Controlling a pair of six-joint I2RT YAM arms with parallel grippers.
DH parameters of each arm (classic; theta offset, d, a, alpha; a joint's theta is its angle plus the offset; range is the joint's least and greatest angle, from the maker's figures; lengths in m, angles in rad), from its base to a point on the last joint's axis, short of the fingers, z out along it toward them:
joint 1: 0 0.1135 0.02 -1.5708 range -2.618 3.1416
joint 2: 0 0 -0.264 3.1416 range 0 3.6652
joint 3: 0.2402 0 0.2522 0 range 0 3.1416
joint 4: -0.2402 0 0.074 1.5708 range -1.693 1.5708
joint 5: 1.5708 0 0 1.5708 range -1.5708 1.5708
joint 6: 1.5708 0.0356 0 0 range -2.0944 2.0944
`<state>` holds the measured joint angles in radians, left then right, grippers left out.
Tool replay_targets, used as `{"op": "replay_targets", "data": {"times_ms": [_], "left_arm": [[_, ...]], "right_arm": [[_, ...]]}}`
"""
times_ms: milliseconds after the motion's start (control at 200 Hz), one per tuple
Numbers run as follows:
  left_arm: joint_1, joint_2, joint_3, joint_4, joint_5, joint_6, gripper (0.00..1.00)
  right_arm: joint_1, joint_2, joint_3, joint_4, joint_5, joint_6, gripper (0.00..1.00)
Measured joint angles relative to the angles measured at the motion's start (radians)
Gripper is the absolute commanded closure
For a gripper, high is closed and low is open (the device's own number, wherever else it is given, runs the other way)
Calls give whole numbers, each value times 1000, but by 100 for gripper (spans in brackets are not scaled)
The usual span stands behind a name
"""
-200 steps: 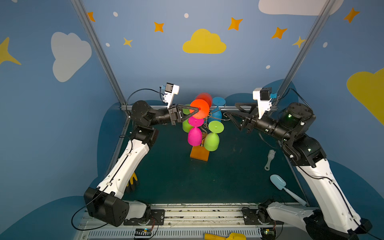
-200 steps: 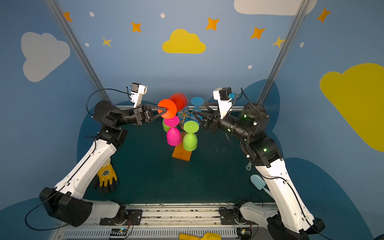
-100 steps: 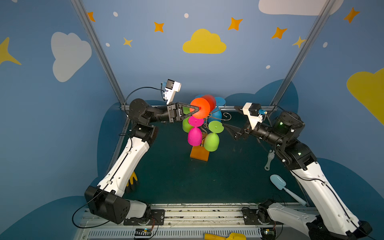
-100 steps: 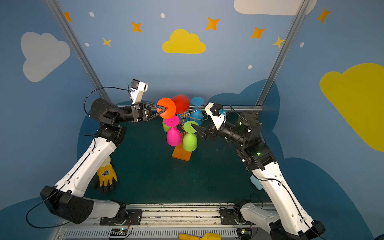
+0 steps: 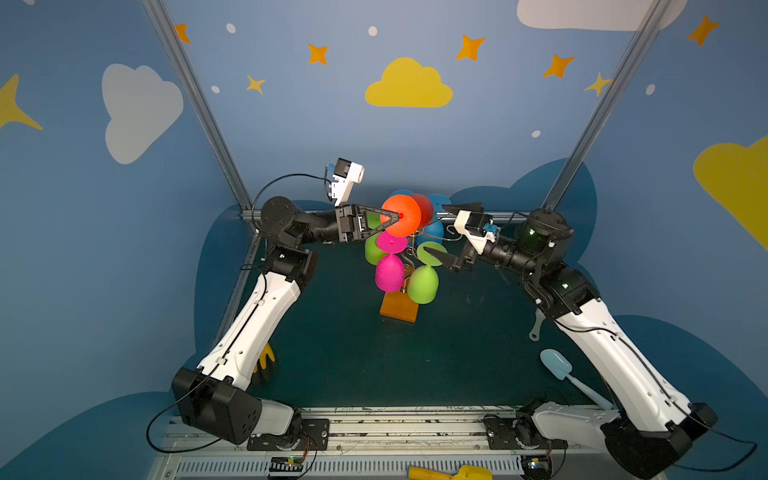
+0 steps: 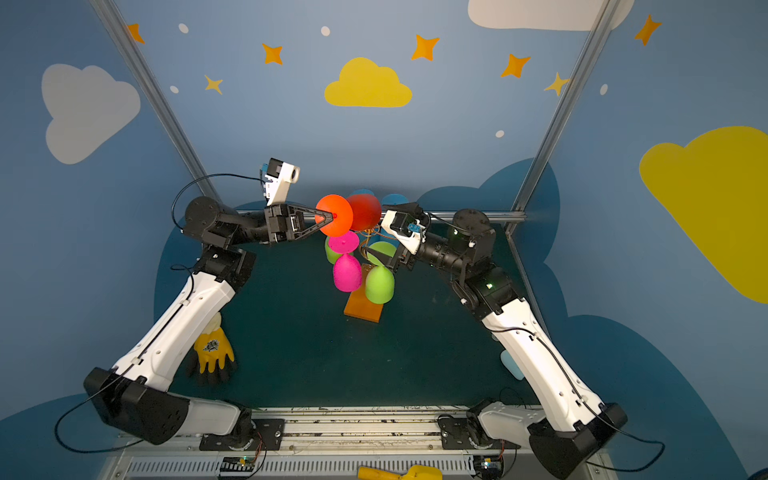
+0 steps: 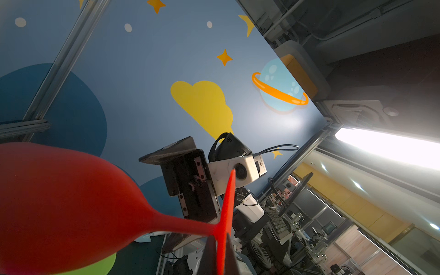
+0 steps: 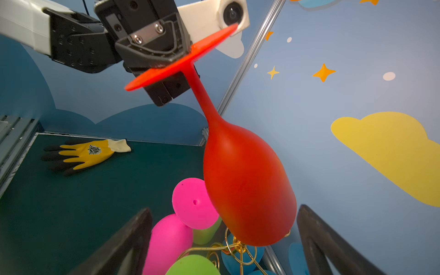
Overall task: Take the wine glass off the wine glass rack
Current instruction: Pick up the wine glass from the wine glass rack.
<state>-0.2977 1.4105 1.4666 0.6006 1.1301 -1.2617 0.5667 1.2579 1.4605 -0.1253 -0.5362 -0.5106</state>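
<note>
aloft, left pincer (image 5: 398,216) clamps wine glass (image 5: 406,226); right pincer (image 5: 438,230) agape; green mat (image 5: 353,353), starry walls (image 5: 291,124)

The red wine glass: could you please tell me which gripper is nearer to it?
Left. The left gripper is shut on the foot of the red wine glass; the right gripper stands open just beside its bowl, not touching.

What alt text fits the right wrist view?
The left gripper pinches a red wine glass by its foot, bowl close to the gold wine glass rack and a pink glass. The open right gripper faces it.
</note>
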Motion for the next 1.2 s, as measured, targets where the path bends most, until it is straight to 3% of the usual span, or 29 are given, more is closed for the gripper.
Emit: {"op": "replay_targets", "data": {"times_ms": [936, 1081, 1196], "left_arm": [[-19, 8, 10, 6, -8, -43, 97], [-18, 8, 10, 14, -10, -51, 97], [-17, 8, 10, 15, -20, -56, 97]], "right_arm": [[25, 222, 147, 40, 25, -45, 8], [35, 237, 163, 39, 39, -53, 13], [40, 238, 164, 38, 47, -63, 25]]}}
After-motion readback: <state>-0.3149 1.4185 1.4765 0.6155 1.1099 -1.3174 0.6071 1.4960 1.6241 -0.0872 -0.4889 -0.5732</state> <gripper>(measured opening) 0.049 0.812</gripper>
